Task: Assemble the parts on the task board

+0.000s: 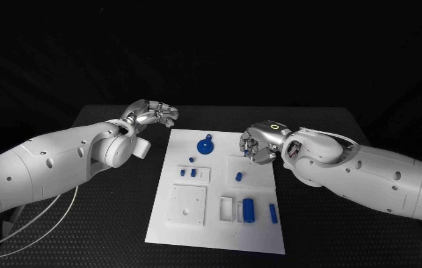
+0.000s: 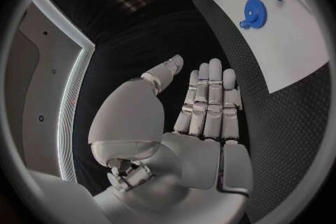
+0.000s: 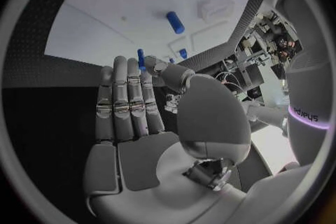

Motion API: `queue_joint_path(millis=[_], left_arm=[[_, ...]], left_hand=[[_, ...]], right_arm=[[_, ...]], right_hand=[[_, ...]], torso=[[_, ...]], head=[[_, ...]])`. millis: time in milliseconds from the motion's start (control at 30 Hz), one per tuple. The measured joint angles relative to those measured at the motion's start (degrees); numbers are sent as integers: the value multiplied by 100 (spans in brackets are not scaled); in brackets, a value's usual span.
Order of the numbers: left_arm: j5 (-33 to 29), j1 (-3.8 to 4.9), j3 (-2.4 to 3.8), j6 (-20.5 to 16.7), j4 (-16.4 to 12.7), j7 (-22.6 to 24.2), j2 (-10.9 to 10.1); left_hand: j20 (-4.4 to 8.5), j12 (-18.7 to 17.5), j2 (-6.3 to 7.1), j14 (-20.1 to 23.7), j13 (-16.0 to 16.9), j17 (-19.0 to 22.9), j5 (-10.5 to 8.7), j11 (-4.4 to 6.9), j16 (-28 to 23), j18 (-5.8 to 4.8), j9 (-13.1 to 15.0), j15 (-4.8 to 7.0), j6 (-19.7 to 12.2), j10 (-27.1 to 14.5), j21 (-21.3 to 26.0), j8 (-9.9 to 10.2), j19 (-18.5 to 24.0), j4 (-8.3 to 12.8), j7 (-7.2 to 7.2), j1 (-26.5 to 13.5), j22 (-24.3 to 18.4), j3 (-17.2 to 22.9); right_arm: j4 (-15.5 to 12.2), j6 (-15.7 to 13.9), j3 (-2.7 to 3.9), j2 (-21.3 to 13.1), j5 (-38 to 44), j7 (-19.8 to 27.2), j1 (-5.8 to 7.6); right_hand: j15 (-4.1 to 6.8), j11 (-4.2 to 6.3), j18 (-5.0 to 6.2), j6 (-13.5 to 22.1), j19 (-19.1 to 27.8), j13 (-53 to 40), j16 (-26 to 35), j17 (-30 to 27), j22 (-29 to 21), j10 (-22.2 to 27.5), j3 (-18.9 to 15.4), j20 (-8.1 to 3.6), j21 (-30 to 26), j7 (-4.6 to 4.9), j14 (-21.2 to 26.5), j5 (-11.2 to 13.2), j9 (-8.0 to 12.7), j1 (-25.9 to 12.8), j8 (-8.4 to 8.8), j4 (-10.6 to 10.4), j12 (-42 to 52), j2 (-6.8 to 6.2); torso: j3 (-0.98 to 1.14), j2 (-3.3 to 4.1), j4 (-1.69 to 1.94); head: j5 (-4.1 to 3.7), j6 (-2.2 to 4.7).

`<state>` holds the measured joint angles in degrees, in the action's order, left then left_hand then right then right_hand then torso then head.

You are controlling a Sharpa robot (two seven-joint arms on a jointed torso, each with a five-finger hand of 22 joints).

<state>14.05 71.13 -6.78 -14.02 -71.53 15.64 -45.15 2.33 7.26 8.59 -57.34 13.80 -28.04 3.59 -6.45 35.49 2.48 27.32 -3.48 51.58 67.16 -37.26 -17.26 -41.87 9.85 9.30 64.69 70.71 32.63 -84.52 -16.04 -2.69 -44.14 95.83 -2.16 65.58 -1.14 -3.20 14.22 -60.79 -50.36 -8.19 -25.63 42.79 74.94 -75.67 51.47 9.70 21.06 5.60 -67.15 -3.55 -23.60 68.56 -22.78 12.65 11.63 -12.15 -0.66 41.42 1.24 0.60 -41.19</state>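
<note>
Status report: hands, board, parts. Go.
Left hand open, off the task board's far left corner. Right hand pinches a small blue part over the board's right side. Blue gear lies on board. Nothing in the way.

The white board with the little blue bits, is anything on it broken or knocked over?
Nothing on the task board looks broken or spilled. The blue gear and the loose blue pegs lie separate on it, not yet assembled. The right hand pinches a small blue piece over the board.
</note>
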Motion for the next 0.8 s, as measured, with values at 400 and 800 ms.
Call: queue_joint_path(millis=[400,800], left_arm=[[-45,32,-2,-67,159,23,80],[-119,60,0,-169,299,60,259]], left_hand=[[0,0,0,0,-5,-23,0,0,-20,0,0,0,0,0,22,0,0,0,0,0,5,0],[0,0,23,0,-11,-36,0,0,-24,-1,1,0,0,0,22,0,0,0,0,-24,10,0]], right_arm=[[-40,-451,-53,496,-355,298,-29],[63,-592,-390,1059,-99,357,-276]], right_hand=[[0,-1,0,3,0,-26,0,27,-1,1,-17,0,0,2,0,-72,-11,0,3,-17,0,0],[0,-1,0,6,0,-45,0,41,-1,1,-17,0,22,6,0,-72,-24,0,4,-17,-33,0]], torso=[[-3,-7,15],[-4,-7,9]], head=[[385,73],[972,-37]])
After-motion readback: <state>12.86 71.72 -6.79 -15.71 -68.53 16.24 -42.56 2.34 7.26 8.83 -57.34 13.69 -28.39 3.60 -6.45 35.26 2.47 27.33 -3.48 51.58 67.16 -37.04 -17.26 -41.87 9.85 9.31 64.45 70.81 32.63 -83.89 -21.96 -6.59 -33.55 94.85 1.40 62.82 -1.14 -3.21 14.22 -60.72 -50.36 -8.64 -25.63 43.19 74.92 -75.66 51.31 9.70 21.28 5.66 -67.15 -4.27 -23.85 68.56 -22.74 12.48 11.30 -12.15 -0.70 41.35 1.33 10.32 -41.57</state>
